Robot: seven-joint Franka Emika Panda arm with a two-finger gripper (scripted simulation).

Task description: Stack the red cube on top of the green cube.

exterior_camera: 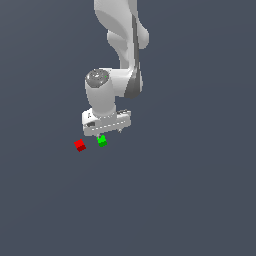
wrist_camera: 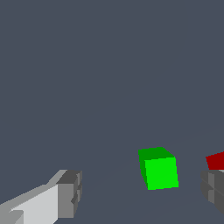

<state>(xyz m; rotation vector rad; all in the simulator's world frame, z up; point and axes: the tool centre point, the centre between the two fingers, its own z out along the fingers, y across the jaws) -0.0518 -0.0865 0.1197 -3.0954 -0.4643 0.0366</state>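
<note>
In the exterior view I see the gripper (exterior_camera: 107,131) low over the dark bench (exterior_camera: 190,200), just above the green cube (exterior_camera: 102,141). The red cube (exterior_camera: 79,145) lies near it, toward the exterior view's left, apart from the green one and not touching it. Both cubes rest on the bench, so the stacking is not yet begun, I judge. In the wrist view the gripper (wrist_camera: 142,197) is spread wide and holds nothing: one finger (wrist_camera: 68,194) shows on one side, the other only at the frame's edge. The green cube (wrist_camera: 159,170) sits between the two fingers, while the red cube (wrist_camera: 215,161) is cut by the picture's border, just beyond the far finger. To do this step well, I think I must shift the arm sideways until the red cube, not the green, is centred between the fingers, turn the wrist so the pads meet two flat faces, then descend without pushing the green cube. I find no brand, label or readable writing in either view.
</note>
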